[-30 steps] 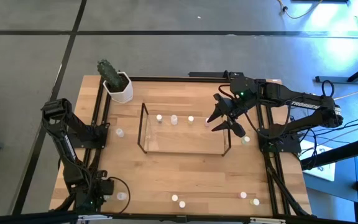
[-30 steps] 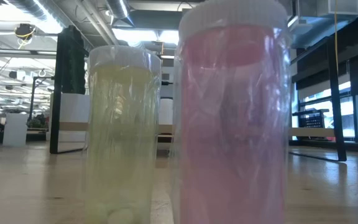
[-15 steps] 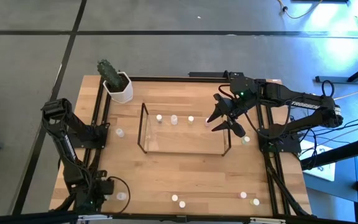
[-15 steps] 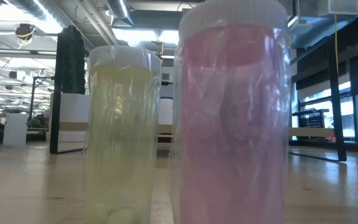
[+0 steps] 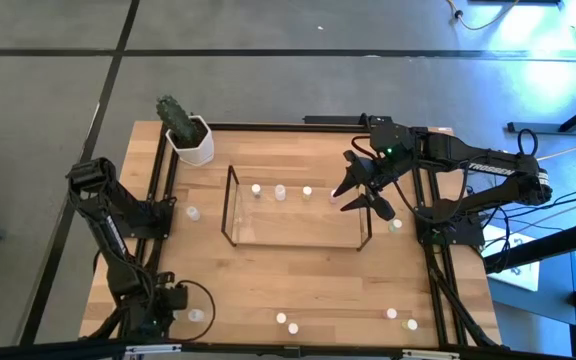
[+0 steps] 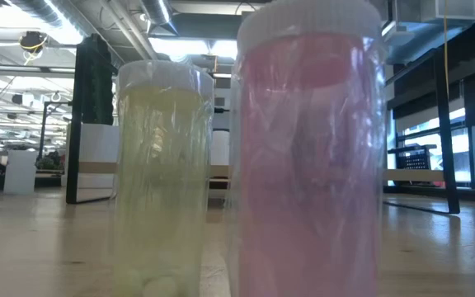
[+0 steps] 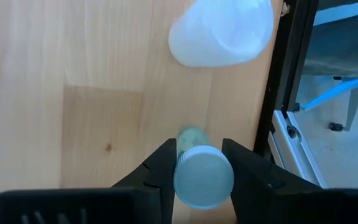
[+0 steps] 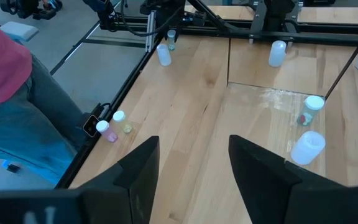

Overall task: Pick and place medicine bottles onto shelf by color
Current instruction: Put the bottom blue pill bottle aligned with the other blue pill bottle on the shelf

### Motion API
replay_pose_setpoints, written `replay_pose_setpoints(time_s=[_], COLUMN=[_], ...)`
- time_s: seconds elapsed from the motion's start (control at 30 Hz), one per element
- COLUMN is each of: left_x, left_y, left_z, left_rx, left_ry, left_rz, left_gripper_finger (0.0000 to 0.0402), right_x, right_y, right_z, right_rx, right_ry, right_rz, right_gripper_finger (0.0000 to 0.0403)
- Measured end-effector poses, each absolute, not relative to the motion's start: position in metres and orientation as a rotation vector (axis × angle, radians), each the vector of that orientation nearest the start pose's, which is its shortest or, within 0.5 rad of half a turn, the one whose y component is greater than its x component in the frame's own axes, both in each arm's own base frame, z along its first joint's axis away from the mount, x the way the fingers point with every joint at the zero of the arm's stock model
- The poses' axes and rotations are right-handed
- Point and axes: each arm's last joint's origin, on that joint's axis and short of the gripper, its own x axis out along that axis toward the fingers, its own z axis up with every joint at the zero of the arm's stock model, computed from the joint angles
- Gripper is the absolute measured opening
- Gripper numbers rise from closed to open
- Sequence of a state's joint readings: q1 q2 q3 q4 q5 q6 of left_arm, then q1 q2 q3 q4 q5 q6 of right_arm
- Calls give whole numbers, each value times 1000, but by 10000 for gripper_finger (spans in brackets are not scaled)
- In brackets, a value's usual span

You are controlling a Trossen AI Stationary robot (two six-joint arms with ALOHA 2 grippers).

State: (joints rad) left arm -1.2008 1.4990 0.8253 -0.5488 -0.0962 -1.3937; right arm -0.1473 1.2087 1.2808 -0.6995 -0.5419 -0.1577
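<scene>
At the table's (image 5: 298, 270) near-left corner, the left gripper (image 7: 197, 163) has drawn its fingers in around a greenish bottle (image 7: 202, 175), now pinched at the cap; another bottle (image 7: 221, 31) stands beside it. The shelf (image 5: 298, 208) at mid-table has 4 bottles along its far side. The right gripper (image 5: 361, 192) has not moved, fingers open over the shelf's right end.

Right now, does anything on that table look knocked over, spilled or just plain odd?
Nothing looks spilled or broken. The medicine bottles are scattered around the table, and some stand on the shelf. The left gripper has a green-tinted bottle between its fingers at the table's corner. The right gripper hovers open by the shelf's end.
</scene>
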Motion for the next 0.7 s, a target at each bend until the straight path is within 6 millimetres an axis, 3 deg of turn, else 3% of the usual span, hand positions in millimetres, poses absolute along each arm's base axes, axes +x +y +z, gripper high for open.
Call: replay_pose_setpoints(time_s=[0.33,0.7], left_x=[96,92], left_y=[-242,-226], left_z=[175,195], left_rx=[-623,-841], left_ry=[1392,1336], left_rz=[91,275], left_gripper_finger=[108,108], right_x=[241,241], right_y=[-21,-21], right_z=[374,373], right_rx=[62,60], right_ry=[562,562], right_rz=[426,427], right_gripper_finger=[195,195])
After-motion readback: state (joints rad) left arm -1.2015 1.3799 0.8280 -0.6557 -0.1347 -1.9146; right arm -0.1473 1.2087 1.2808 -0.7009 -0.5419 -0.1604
